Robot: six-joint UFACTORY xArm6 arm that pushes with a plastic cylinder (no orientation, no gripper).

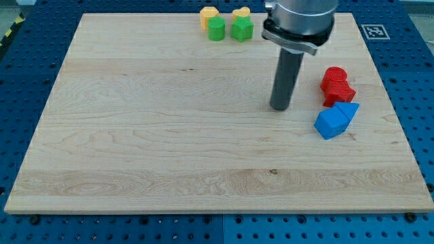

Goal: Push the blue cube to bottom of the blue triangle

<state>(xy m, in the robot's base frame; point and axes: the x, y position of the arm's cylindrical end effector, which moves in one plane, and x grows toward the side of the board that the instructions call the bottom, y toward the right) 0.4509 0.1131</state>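
The blue cube point(330, 124) sits on the wooden board at the view's right, touching the blue triangle point(348, 110), which lies just up and right of it. My tip point(279, 108) rests on the board to the left of both blue blocks, a short gap from the cube and slightly higher in the view. The rod rises from it to the arm's silver body at the view's top.
Two red blocks point(336, 84) stack close together just above the blue triangle. At the view's top are a yellow block point(208, 13), a second yellow block point(240, 12), a green cylinder-like block point(216, 29) and a green star-like block point(241, 29). The board's right edge point(397, 115) is near the blue blocks.
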